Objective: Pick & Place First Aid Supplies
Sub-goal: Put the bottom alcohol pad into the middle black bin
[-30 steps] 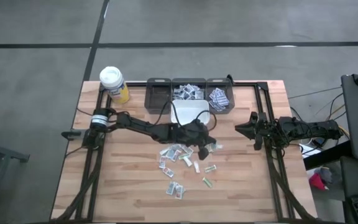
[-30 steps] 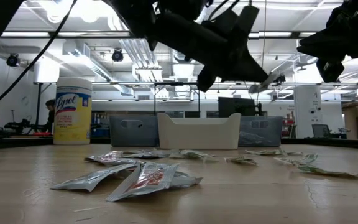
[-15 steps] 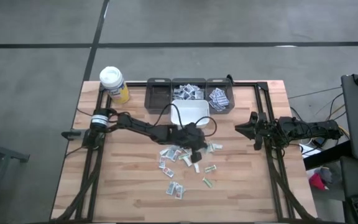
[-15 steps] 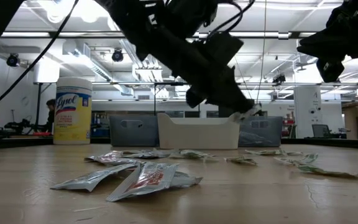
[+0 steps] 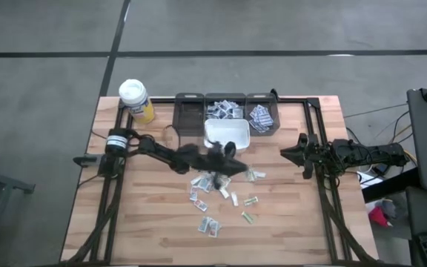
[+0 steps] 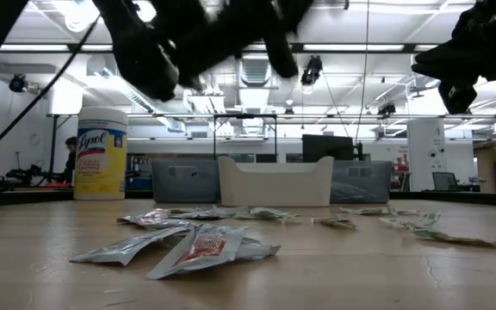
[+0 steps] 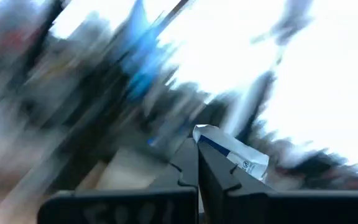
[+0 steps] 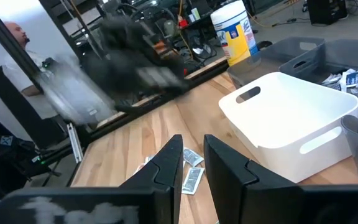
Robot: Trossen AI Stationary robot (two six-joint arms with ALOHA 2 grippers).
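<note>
Swinging back from the right-hand packets since a second ago, the left gripper (image 7: 197,146) now blurs beside the white bin (image 5: 227,133), clamped on a blue-printed packet (image 7: 232,151), probably headed for a bin. Right gripper (image 5: 288,154) waits, slightly parted, empty.

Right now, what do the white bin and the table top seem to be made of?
The white bin looks like moulded plastic with a smooth matte finish: it has even walls, rounded corners and a cut-out handle slot. The table top looks like wood, probably butcher block: it shows light tan joined strips with visible grain.
</note>
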